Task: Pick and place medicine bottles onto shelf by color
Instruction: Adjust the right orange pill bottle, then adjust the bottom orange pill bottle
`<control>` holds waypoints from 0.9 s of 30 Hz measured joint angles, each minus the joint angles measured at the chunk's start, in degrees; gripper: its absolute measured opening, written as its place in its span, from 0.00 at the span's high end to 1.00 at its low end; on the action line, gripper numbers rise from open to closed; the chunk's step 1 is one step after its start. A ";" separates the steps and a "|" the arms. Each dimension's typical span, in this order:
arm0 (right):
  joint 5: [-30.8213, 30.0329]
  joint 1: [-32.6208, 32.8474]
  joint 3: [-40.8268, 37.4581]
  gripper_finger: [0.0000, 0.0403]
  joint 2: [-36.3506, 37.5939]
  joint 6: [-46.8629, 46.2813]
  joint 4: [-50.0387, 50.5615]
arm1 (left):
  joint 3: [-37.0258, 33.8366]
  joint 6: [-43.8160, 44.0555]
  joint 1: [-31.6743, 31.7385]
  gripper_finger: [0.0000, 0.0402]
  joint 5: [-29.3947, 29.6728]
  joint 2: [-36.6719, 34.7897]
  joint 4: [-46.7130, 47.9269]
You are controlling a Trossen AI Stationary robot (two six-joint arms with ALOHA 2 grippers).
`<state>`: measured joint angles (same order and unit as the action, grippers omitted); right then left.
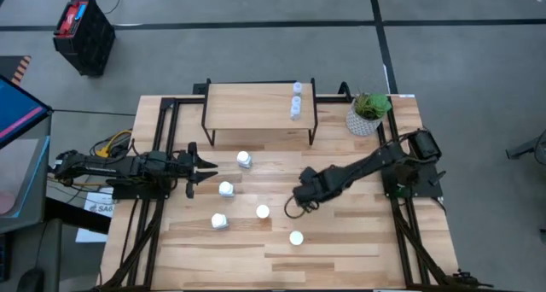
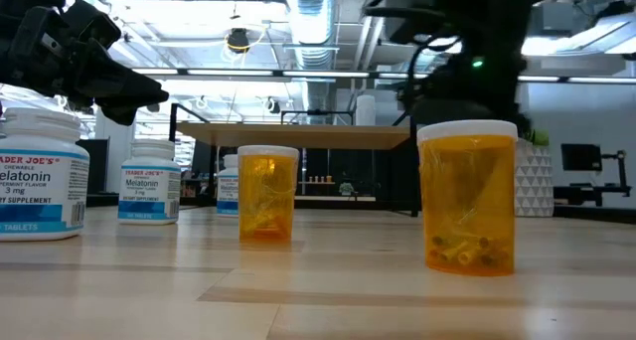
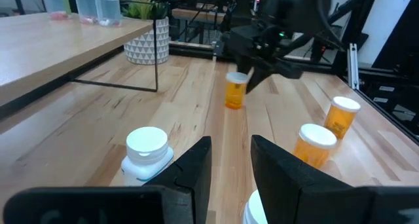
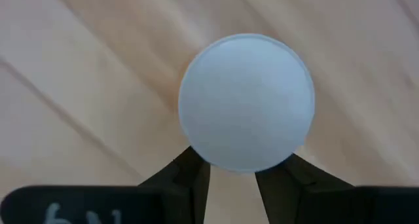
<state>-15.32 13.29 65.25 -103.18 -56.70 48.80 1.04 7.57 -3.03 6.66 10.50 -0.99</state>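
Three white medicine bottles [image 1: 226,189] and two orange ones with white caps [image 1: 262,212] stand on the table in front of the shelf [image 1: 256,108]. Clear bottles [image 1: 296,100] stand on the shelf's right end. My right gripper [image 1: 300,200] points steeply down over a third orange bottle [image 3: 236,93], which stands upright on the table. In the right wrist view its white cap [image 4: 246,101] covers the fingertips; the fingers [image 4: 191,178] show a gap between them. My left gripper [image 3: 230,165] waits open at the table's left, level, holding nothing. My right gripper comes at the orange bottle from above, slanting, with its fingers reaching below the rim of the white cap [image 4: 222,160]. The cap hides the fingertips, so I cannot tell whether they touch the bottle. The bottle stands upright on the table.
A potted green plant [image 1: 368,113] stands at the back right beside the shelf. One white bottle [image 3: 146,152] stands close beside my left gripper's fingers. Bare wood lies along the table's near edge [image 1: 273,271].
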 joint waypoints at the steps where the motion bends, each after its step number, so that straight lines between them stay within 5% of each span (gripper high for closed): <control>1: -0.03 -1.03 0.00 0.67 0.00 1.50 -1.08 | 0.00 -0.01 0.00 0.76 -0.01 0.00 0.00; 13: 0.16 -10.25 0.00 0.67 0.00 15.74 -14.57 | 0.00 0.02 0.00 0.76 -0.02 0.00 0.02; 17: 7.18 -10.77 0.45 0.67 0.33 18.04 -13.41 | 0.00 0.04 0.00 0.76 -0.02 0.00 0.00; 20: 12.79 -9.33 1.58 0.67 0.93 17.22 -10.93 | 0.00 0.07 0.00 0.76 -0.02 0.00 0.02; 27: 14.28 -0.16 3.57 0.67 3.04 8.35 -2.51 | 0.00 -0.35 0.00 0.76 -0.02 0.00 0.02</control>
<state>-1.04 13.13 68.82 -100.14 -48.35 46.29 1.04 7.22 -3.03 6.63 10.50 -0.97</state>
